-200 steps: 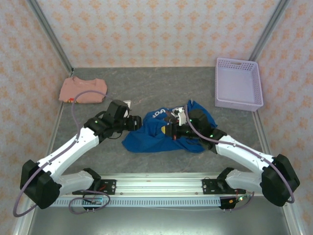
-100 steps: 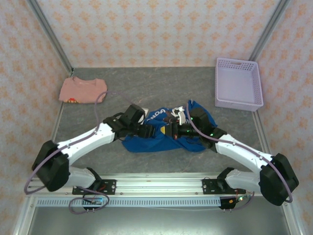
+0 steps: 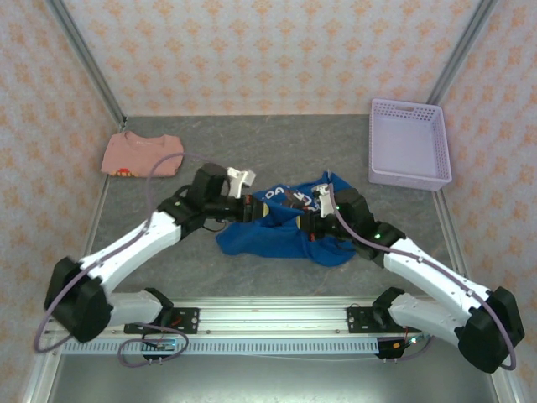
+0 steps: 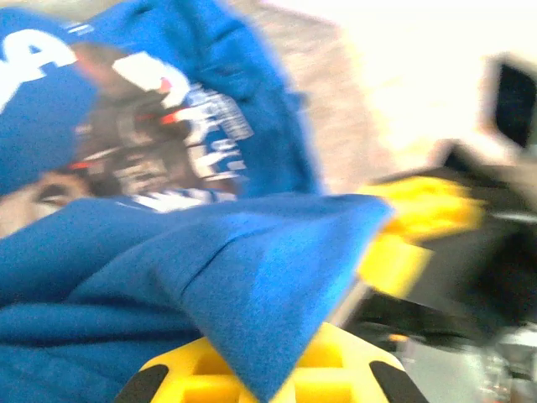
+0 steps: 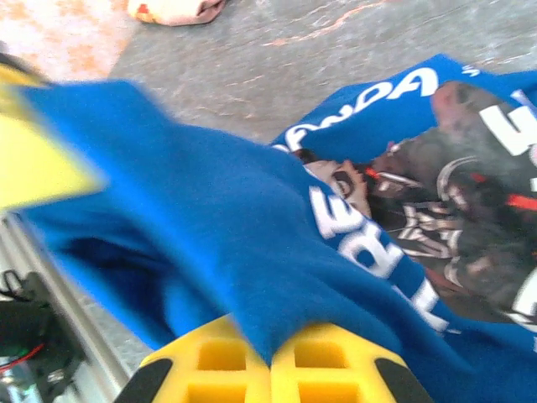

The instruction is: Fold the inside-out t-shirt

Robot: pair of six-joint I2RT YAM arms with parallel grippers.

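Seen from above, a crumpled royal-blue t-shirt (image 3: 277,239) lies on the grey desk (image 3: 277,143) between the two hands. Its long axis runs from one hand to the other, across the desk. The left hand (image 3: 250,210) is clenched on the shirt edge nearest it; its wrist view shows a fold of blue cloth tapering to a point between the yellow fingertips (image 4: 336,369). The right hand (image 3: 298,220) is also clenched on cloth, with a blue ridge pinched between its yellow pads (image 5: 336,353).

Bare desk opens out beyond both hands, up to the patterned walls. A lilac basket (image 3: 409,143) sits well beyond the right hand on its outer side. A folded pink shirt (image 3: 143,155) sits well beyond the left hand on its outer side. A metal rail (image 3: 268,323) runs behind the hands, at the near edge.

The shirt's sleeves and collar cannot be made out in the bunching. The left wrist view is blurred. White lettering and a dark printed picture face upward
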